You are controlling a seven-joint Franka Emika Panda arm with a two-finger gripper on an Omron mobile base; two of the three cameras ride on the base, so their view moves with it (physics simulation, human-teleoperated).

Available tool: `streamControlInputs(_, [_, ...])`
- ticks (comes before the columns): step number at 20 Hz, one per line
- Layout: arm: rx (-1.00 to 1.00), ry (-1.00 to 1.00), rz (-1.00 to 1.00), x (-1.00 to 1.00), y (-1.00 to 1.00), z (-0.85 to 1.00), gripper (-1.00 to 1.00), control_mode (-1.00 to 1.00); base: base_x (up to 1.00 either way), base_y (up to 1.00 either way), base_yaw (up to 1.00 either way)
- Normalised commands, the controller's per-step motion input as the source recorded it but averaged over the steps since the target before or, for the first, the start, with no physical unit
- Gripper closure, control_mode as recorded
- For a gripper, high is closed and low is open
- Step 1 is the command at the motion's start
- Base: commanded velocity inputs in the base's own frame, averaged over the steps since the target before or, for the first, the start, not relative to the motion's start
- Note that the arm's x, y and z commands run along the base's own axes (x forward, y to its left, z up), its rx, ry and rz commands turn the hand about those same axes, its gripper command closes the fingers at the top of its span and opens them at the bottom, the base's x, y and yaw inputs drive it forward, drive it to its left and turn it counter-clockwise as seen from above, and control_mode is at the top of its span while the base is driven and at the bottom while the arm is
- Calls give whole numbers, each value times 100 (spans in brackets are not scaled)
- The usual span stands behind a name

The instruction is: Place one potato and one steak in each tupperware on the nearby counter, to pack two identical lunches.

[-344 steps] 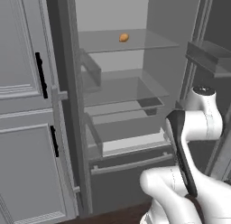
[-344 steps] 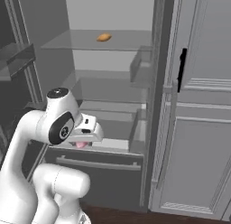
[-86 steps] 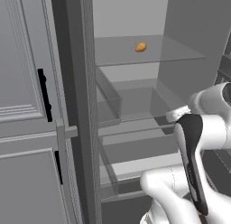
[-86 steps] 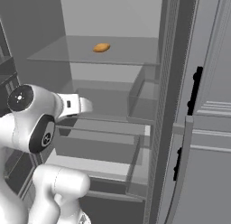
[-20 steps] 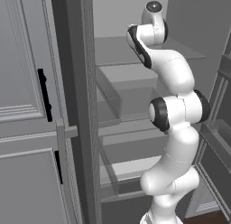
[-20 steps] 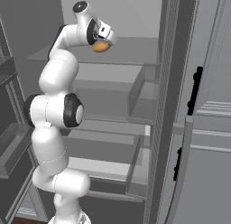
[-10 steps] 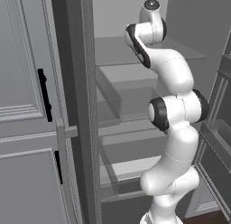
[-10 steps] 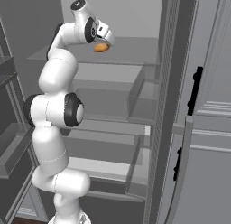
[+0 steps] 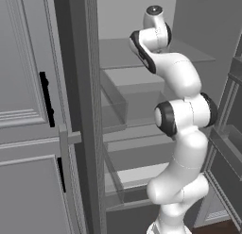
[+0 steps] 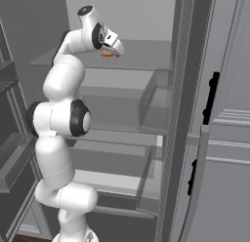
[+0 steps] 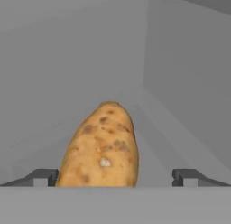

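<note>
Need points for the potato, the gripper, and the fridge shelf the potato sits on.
potato (image 11: 101, 146), hand view, middle of its speckled skin.
gripper (image 11: 116, 177), hand view, midway between the two open fingertips, astride the potato.
shelf (image 10: 146, 58), right base view, bare top surface right of the hand.

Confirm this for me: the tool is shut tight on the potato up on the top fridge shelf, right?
Not quite. The tool is open, not shut: in the hand view its two tips stand wide apart on either side of the potato, with a clear gap at the right tip. The potato does lie on the top fridge shelf, as the right base view shows.
</note>
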Motion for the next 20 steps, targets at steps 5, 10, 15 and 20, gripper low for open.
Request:
streamControlInputs(5, [0,17,-8,4,0,-12,-100,-100,0,0,0])
streamControlInputs(10, [0,7,-1,0,0,-1,-100,-100,0,0,0])
streamControlInputs(15, [0,2,0,0,0,0,100,-100,0,0,0])
streamControlInputs(20, [0,0,0,-1,0,0,100,-100,0,0,0])
